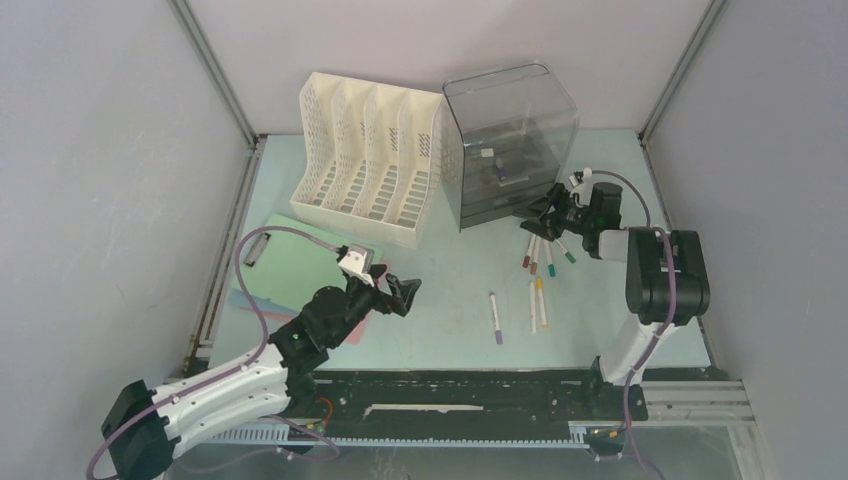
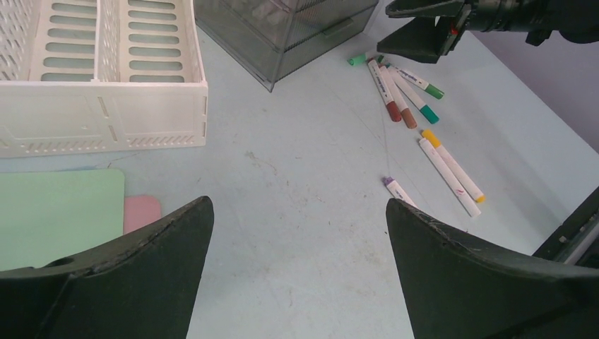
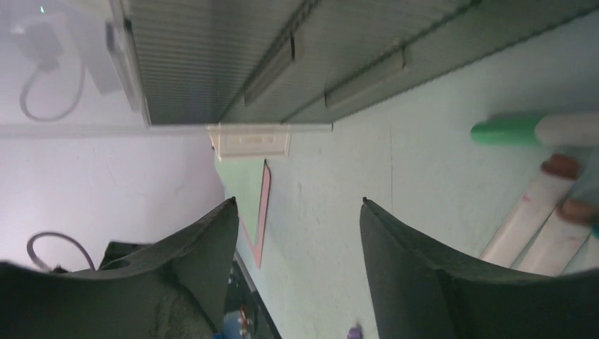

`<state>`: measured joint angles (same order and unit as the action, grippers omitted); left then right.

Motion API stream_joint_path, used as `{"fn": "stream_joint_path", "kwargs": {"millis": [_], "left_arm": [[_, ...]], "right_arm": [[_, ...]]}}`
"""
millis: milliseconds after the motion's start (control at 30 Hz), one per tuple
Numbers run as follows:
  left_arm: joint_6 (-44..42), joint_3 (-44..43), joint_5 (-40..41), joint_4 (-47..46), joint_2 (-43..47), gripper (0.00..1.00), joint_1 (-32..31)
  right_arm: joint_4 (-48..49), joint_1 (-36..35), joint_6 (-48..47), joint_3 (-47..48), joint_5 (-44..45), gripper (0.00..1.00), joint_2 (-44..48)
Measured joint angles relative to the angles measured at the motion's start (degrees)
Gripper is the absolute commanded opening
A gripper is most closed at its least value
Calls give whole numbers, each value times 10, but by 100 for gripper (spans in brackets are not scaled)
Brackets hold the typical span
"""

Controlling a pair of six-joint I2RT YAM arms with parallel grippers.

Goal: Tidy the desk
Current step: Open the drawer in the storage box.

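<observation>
The desk [image 1: 450, 270] is a pale mint-green tabletop. Several markers [image 1: 545, 255] lie in a loose cluster at right centre, two more [image 1: 538, 300] lie below them, and a purple-capped marker [image 1: 495, 318] lies alone. My right gripper [image 1: 535, 215] is open at the foot of the grey drawer unit [image 1: 510, 140], just above the marker cluster, with nothing between its fingers [image 3: 297, 201]. My left gripper [image 1: 400, 295] is wide open over bare desk [image 2: 298, 203], and the purple-capped marker [image 2: 395, 189] lies just beyond its right fingertip.
A white slotted file organizer [image 1: 370, 160] stands at the back beside the drawer unit. A green clipboard [image 1: 290, 260] lies on a pink sheet [image 2: 141, 212] at the left, under my left arm. Grey walls and aluminium rails edge the desk.
</observation>
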<state>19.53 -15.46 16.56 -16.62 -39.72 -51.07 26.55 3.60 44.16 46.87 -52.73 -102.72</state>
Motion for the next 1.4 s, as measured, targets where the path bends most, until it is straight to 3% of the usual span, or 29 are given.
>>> {"fn": "stream_joint_path", "kwargs": {"millis": [167, 333, 1000, 1400], "left_arm": [[0, 0, 14, 0, 7, 100, 1], [0, 2, 25, -4, 10, 100, 1], [0, 7, 33, -13, 25, 100, 1], [0, 7, 32, -17, 13, 100, 1]], "right_arm": [[42, -8, 63, 15, 48, 47, -22], [54, -22, 100, 15, 81, 38, -36], [73, -30, 153, 58, 127, 37, -130], [159, -30, 208, 62, 106, 37, -165]]}}
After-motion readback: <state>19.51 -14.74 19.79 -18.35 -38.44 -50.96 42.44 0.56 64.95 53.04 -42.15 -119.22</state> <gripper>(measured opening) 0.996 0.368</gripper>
